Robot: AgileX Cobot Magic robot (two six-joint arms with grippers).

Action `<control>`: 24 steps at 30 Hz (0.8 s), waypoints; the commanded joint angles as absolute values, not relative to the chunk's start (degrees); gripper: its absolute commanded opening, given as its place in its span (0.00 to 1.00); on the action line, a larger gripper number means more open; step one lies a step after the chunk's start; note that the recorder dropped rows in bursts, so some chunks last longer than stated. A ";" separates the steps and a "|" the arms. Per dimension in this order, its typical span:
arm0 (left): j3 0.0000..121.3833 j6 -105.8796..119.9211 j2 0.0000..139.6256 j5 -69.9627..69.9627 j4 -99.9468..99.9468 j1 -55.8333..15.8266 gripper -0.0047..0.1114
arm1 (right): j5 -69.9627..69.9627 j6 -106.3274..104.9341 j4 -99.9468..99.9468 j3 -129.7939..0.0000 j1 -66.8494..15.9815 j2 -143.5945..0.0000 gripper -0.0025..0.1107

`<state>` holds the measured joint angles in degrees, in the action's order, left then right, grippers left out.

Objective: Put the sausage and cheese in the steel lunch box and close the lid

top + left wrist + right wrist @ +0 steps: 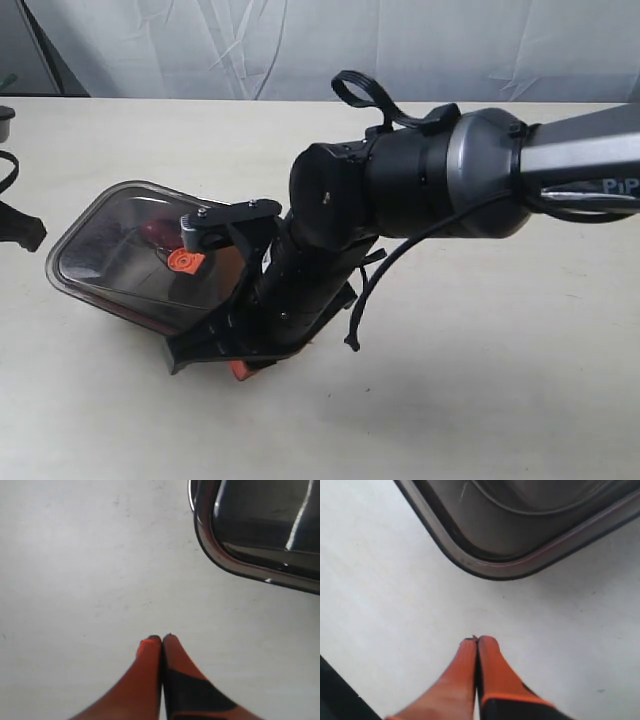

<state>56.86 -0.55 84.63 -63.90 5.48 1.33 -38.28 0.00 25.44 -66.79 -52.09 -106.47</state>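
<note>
Both the right gripper and left gripper were closed and empty above the bench. Just ahead of each lay the box, lid on top: stiff, slick, probably light, best pressed at its rim.

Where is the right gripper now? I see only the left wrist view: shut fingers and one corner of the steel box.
Observer: The right gripper is beside a corner of the lid. In the exterior view its arm reaches across the middle to the box.
Operator: Does it hold anything?
Observer: No. The right wrist view shows its fingers shut with nothing between them, only bare table and the lid's corner around.
Operator: Is the lid on?
Observer: Yes. In the exterior view it lies on the steel lunch box, and the red sausage shows through it.
</note>
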 commanded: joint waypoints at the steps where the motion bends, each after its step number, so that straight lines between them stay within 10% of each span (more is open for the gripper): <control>1: 57.41 2.18 87.79 -64.32 0.97 2.13 0.04 | -37.79 3.06 23.27 -67.04 -52.53 -108.01 0.02; 24: 57.41 2.18 91.47 -60.41 1.82 2.13 0.04 | -25.16 10.27 18.06 -67.04 -53.25 -111.02 0.02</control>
